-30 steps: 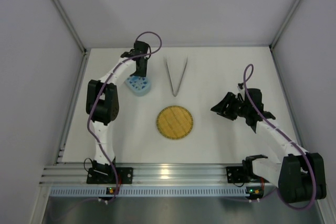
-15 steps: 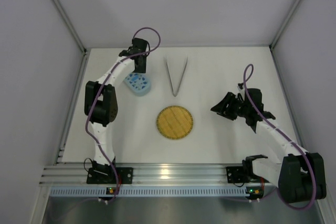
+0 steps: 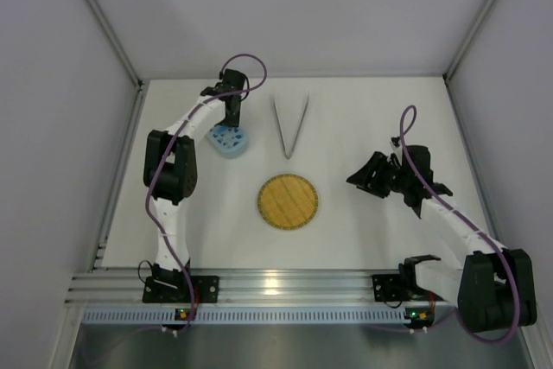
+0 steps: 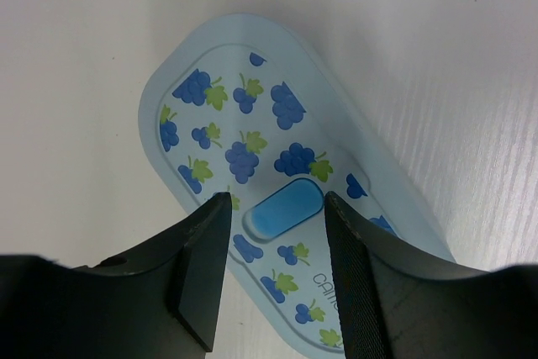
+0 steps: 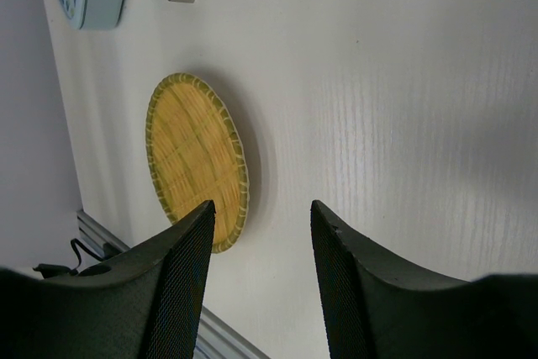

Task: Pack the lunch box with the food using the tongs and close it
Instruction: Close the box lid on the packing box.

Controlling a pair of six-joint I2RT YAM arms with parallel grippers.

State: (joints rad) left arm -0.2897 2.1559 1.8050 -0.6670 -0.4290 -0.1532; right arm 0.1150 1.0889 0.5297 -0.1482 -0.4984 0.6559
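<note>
Overhead view: the lunch box [image 3: 229,140] is sitting lid-on in the far-left part of the table [image 3: 371,118], well in from the left wall. The left gripper [image 3: 232,117] is hanging over its far edge. The tongs [image 3: 290,125] are lying just right of the box, apart from it, the V's closed end pointing toward the near edge. The yellow plate [image 3: 289,200] is lying mid-table with bare surface all round. The right gripper [image 3: 367,177] is hovering right of the plate, clear of the right wall.

Left wrist view: the left gripper's jaws are standing spread to either side of the lid's [image 4: 244,140] raised blue tab [image 4: 286,206], pinching nothing.

Right wrist view: the right gripper's jaws are standing apart with only table and the plate's edge showing between them. The plate's rim is showing beyond the left finger [image 5: 181,279]; box and tongs are being cut off by the top edge.
</note>
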